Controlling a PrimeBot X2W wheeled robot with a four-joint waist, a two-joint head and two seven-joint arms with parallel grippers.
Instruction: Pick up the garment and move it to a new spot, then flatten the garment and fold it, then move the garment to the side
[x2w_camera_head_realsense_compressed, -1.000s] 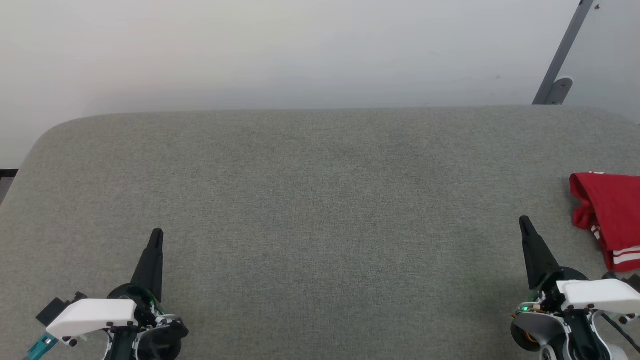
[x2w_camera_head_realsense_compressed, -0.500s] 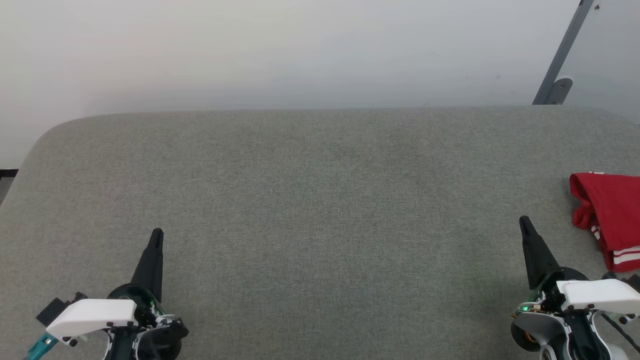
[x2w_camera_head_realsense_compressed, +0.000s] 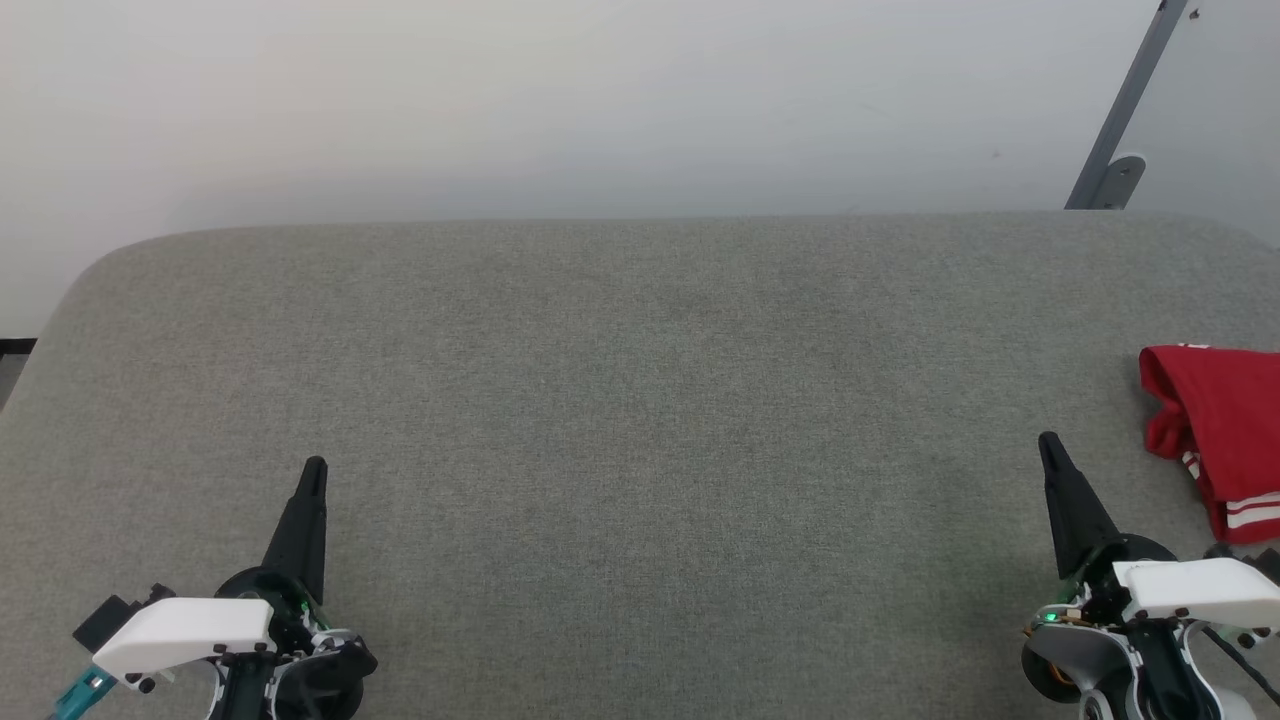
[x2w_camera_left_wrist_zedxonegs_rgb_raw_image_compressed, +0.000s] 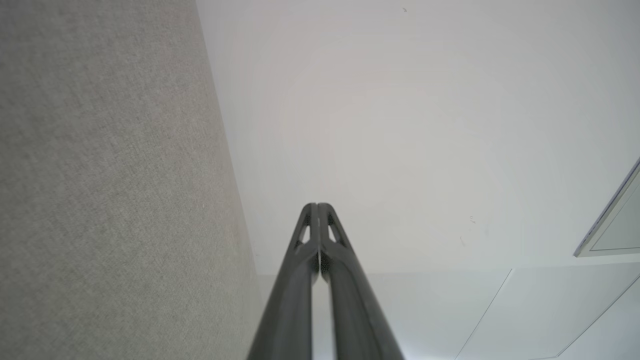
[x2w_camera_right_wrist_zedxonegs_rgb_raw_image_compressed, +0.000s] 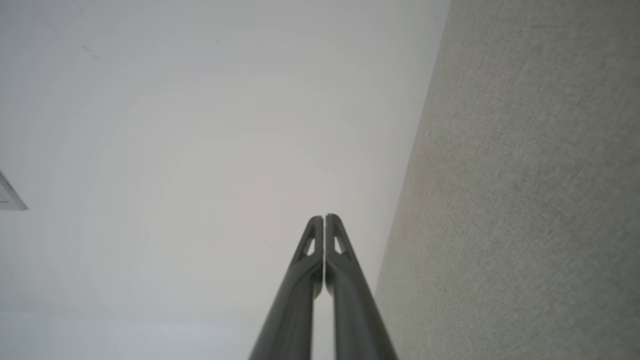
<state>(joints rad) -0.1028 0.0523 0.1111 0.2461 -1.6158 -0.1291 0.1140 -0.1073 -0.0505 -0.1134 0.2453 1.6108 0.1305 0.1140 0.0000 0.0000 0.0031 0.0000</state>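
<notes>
Grey fabric surface (x2w_camera_head_realsense_compressed: 640, 400): red stripe-trimmed jersey garment (x2w_camera_head_realsense_compressed: 1215, 430) lies near, rightward of closed, empty right gripper (x2w_camera_head_realsense_compressed: 1047, 440); left gripper (x2w_camera_head_realsense_compressed: 314, 465), likewise, well apart.

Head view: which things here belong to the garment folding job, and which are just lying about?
For the job:
red garment with white stripe trim, lying at the view's right edge
left gripper, shut
right gripper, shut

Just there:
grey fabric surface
grey metal strut by the wall
white wall
</notes>
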